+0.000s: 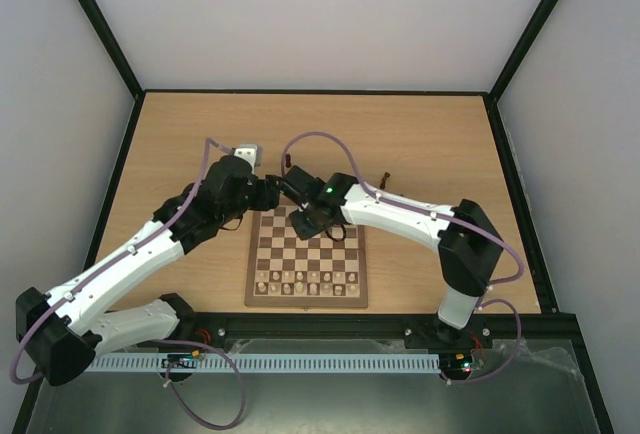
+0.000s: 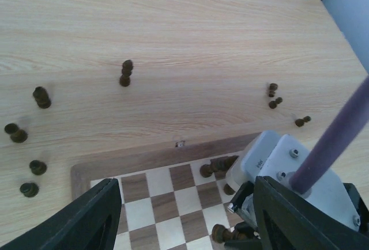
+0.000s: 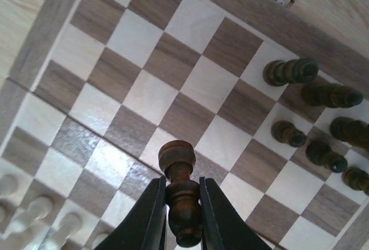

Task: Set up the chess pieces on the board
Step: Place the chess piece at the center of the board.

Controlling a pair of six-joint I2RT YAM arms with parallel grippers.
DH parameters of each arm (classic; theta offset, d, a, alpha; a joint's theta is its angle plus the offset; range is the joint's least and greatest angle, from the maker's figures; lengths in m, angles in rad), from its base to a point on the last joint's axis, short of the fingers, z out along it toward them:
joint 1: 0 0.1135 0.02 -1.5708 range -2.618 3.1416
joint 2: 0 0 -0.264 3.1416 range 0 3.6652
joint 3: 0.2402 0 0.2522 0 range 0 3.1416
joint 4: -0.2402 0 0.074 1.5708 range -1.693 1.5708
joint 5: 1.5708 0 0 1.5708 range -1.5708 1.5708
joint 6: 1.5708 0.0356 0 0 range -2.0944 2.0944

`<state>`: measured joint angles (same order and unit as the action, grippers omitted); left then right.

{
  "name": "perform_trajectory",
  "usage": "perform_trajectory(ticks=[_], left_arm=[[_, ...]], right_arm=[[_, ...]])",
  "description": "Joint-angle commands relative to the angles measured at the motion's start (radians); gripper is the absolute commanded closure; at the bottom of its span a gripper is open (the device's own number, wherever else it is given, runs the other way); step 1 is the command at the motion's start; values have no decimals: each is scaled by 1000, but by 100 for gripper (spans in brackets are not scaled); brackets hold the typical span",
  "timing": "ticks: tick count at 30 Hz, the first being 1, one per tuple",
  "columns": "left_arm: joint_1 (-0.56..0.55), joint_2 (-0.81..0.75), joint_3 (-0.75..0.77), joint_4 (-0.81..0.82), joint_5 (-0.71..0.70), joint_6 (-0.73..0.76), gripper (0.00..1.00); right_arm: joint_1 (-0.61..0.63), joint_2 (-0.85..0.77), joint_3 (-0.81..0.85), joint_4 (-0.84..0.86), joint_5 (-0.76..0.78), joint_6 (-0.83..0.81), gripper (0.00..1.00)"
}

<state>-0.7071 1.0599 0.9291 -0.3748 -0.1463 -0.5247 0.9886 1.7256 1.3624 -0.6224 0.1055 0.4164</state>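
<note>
The right gripper (image 3: 182, 189) pinches a dark chess piece (image 3: 177, 158), probably light and slick, at its waist over the middle of the board (image 3: 46, 31); the left gripper (image 2: 185, 192) stands spread.

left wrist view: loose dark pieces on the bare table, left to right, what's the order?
group of four dark pieces by the left edge → lone dark piece → small cluster of dark pieces → rightmost dark piece
</note>
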Motion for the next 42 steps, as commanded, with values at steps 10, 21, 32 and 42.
perform_trajectory(ticks=[10, 21, 32, 42], left_arm=[[14, -16, -22, 18, 25, -17, 34], [18, -8, -24, 21, 28, -18, 34], [23, -5, -25, 22, 30, -18, 33], [24, 22, -19, 40, 66, -13, 33]], right_arm=[[15, 170, 135, -111, 118, -30, 86], [15, 133, 105, -87, 71, -50, 86], [-81, -86, -7, -168, 171, -42, 84], [-346, -88, -63, -179, 223, -29, 82]])
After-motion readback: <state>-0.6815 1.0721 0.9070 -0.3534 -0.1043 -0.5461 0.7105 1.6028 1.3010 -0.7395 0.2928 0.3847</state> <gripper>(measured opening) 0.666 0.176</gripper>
